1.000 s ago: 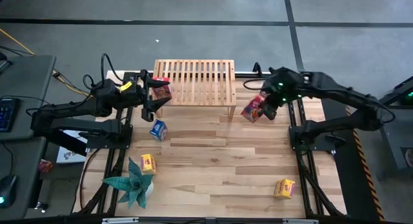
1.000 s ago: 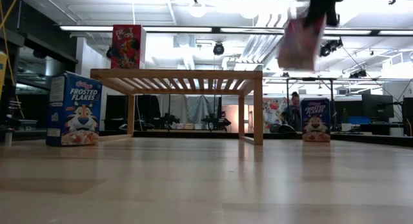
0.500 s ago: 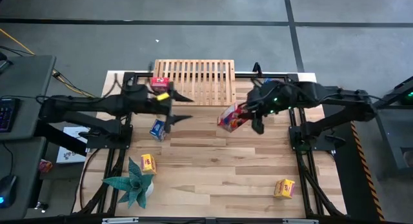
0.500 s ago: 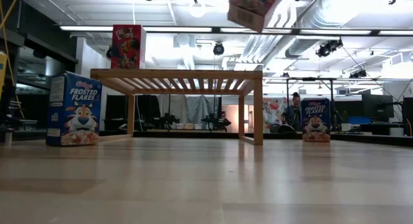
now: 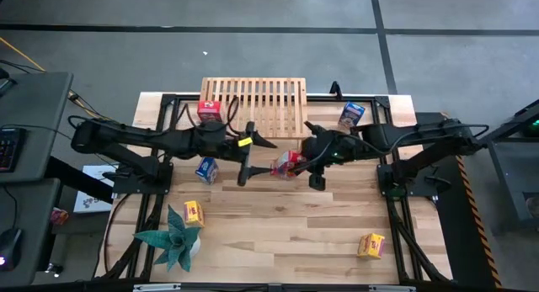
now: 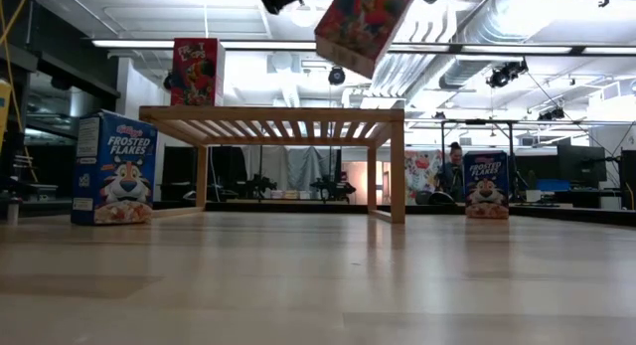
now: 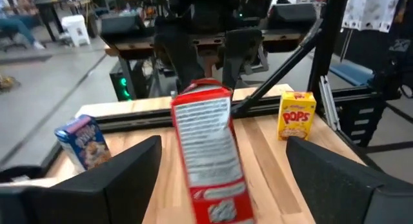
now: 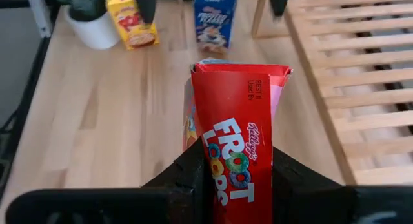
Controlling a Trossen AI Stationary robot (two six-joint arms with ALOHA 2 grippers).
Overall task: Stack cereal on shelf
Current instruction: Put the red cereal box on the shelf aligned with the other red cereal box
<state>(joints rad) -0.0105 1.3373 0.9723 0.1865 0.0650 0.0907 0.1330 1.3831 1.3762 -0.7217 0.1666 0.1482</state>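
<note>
Before the shelf (image 5: 253, 104), right pincer (image 5: 296, 162) clamps red box (image 5: 286, 165); left pincer (image 5: 254, 152) gapes.

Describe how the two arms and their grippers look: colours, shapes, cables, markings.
Both arms are dark, near-black, built of slim jointed segments on black frame bases. The left arm has black cables looping alongside it and a yellow tag near its wrist; the left gripper ends in two long, tapering dark fingers. The right arm shows small green lights by its wrist; the right gripper has broad, dark jaws.

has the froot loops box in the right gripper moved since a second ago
Yes. In the high view the red Froot Loops box held by the right gripper moved from beside the shelf's right end to in front of it.
</note>
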